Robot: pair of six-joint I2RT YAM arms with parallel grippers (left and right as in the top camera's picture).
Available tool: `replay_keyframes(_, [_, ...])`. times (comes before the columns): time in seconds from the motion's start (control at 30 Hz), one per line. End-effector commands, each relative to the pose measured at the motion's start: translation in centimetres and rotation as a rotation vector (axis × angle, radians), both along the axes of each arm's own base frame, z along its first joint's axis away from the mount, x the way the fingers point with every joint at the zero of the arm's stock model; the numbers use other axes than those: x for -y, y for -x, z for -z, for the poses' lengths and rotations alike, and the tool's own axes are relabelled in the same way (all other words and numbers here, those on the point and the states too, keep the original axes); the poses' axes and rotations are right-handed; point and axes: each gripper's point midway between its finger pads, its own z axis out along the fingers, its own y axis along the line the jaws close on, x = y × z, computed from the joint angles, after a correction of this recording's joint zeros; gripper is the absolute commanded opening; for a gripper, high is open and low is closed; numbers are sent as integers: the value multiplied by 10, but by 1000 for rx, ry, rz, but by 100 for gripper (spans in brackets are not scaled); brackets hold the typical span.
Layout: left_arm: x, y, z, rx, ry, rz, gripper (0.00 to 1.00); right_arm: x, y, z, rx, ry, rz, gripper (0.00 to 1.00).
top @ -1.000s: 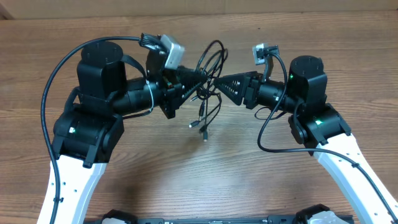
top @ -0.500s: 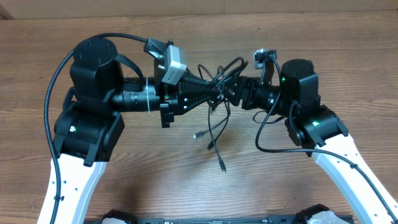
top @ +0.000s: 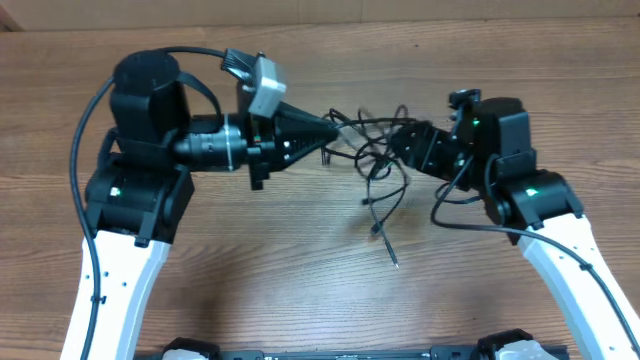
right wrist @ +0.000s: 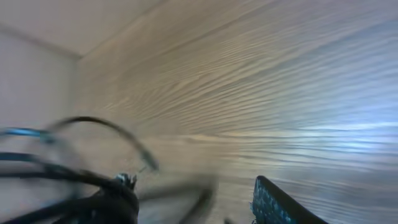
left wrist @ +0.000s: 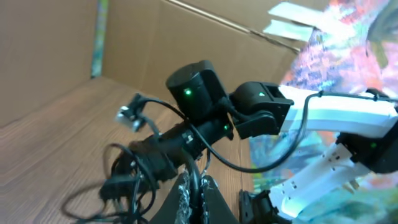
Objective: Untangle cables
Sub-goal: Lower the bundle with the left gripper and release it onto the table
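Where two loose strands trail toward the near side of the bench (top: 260, 285), each ends in a small plug (top: 394, 262), the longer strand reaching nearest. Just beyond them, the cables (top: 372, 152) form a tangled knot of loops strung between the two arms at mid-bench. The left end effector (top: 328, 132) is clamped narrow on a strand at the knot's left side, and its wrist view shows the cord running between its fingers. The right end effector (top: 402, 140) meets the knot from the other side, jaws standing apart with bench visible between them and blurred cords bunched against one finger. Farthest back, a cardboard wall (top: 500, 10) edges the bench.
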Motion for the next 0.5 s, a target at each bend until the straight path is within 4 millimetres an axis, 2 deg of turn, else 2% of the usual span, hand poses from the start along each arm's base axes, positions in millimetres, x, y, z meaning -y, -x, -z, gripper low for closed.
replay_keyframes(0.0, [-18,21,-32,53,47,37,4,62,-12,32,-81,128,216,59])
replay_keyframes(0.1, [-28,17,-33,48,51,18,4,71,-11,34,-87,146,223,59])
replay_keyframes(0.27, [-41,10,-33,18,57,-19,4,74,-10,36,-94,148,229,58])
replay_keyframes(0.47, [-44,8,-33,15,57,-31,4,73,-9,36,-100,146,225,58])
